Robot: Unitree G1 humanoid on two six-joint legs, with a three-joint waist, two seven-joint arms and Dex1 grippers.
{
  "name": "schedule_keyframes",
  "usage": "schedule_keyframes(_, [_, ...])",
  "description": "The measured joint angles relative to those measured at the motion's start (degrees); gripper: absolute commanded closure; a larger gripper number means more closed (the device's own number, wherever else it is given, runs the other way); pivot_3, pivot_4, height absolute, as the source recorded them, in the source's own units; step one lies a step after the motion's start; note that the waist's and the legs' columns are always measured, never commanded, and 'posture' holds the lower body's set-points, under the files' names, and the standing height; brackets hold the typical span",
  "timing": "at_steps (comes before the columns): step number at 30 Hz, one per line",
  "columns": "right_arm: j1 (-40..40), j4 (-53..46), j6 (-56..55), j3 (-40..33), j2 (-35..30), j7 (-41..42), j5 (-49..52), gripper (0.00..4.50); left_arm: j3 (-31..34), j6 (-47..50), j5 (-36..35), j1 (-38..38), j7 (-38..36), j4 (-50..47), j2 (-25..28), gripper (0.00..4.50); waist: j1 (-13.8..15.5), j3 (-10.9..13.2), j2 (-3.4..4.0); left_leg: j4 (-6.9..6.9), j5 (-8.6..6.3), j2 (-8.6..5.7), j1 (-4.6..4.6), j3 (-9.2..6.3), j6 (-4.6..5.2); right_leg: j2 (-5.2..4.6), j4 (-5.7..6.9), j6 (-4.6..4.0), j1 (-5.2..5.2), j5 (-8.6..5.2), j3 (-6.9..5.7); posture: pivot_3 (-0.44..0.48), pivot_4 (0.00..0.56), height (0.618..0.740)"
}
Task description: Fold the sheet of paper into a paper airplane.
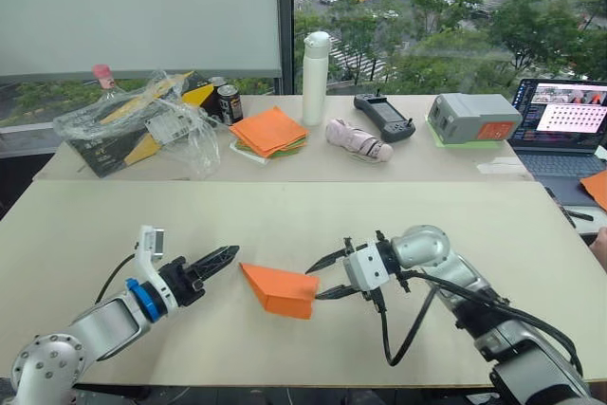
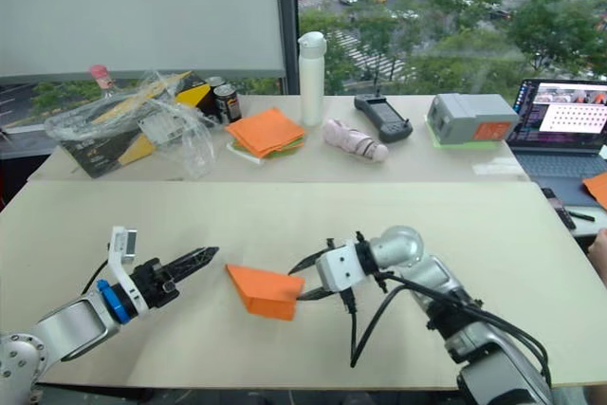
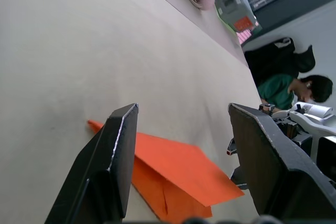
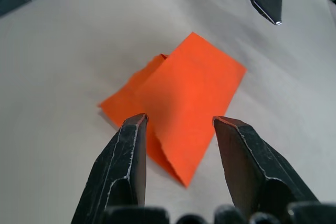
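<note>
- The sheet of paper [image 1: 279, 288] lies on the near table [image 1: 303, 234], a little left of centre, between the two arms. It is already folded at least once: the right wrist view shows a top flap doubled over a lower layer, with a pointed corner of the lower layer sticking out toward the left.
- It is not yet a paper airplane. The shape reads as a slanted four-sided wedge with one raised, loose edge on its right end; there is a pointed nose at its left end but there are no wings, so by my judgement only the opening folds are done and most of the creasing is left.
- The right pincer [image 1: 327, 277] has its fingers spread apart, one above and one below the paper's right edge, straddling it; they are not pressed shut on it, though I cannot tell whether the lower tip touches the sheet.
- The left pincer [image 1: 220, 258] sits just left of the paper's pointed corner, aimed at it and apart from it; its wrist view shows the two fingers parted and holding nothing.
- On the far table [image 1: 285, 163] lies a pile of orange and green sheets [image 1: 269, 131], with a white bottle [image 1: 314, 78] beside it. All of this is well apart from the work.
</note>
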Motion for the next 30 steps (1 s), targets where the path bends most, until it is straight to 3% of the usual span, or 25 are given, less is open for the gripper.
schedule_keyframes(3, [2.26, -4.57, 4.09, -1.26, -1.54, -0.30, 0.88, 2.28, -1.82, 0.83, 1.93, -2.41, -2.80, 0.44, 1.19, 1.60, -0.02, 0.00, 0.00, 0.00, -0.01, 0.00, 0.00, 0.00, 0.02, 0.01, 0.01, 0.00, 0.00, 0.00, 0.00, 0.000, 0.150, 0.740])
schedule_keyframes(4, [2.75, -5.68, 5.25, -1.52, -1.93, -0.60, 0.95, 2.23, -2.39, 1.06, 2.69, -3.08, -3.89, 0.96, 1.69, 2.15, -0.08, 0.00, 0.00, -0.01, -0.01, 0.00, 0.00, 0.00, 0.02, 0.01, 0.00, 0.00, -0.01, 0.00, 0.00, 0.000, 0.150, 0.740])
schedule_keyframes(11, [6.44, -11.86, 11.20, -3.54, -3.69, -2.58, 1.00, 2.23, -5.14, 2.25, 9.76, -7.67, -12.78, 5.19, 4.45, 4.44, -0.12, 0.00, 0.00, -0.01, -0.01, 0.00, 0.00, 0.00, 0.03, 0.03, 0.00, 0.00, -0.01, 0.00, 0.00, 0.000, 0.150, 0.740])
schedule_keyframes(21, [9.70, -15.95, 14.36, -4.90, -4.03, -6.64, 0.52, 2.23, -14.67, 2.12, 25.76, -14.94, -26.99, 11.45, 6.19, 4.47, -0.01, 0.00, 0.00, 0.01, -0.01, -0.02, -0.03, 0.01, 0.03, 0.02, -0.01, 0.00, -0.01, 0.00, -0.01, 0.000, 0.150, 0.740])
schedule_keyframes(30, [12.74, -16.22, 12.87, -5.47, -5.57, -8.47, -1.68, 2.23, -20.01, 1.47, 35.88, -16.93, -35.09, 15.19, 4.51, 4.47, -0.23, 0.00, -0.01, 0.02, -0.02, -0.01, -0.02, 0.01, 0.05, 0.04, 0.04, 0.00, -0.01, 0.00, -0.01, 0.000, 0.150, 0.740])
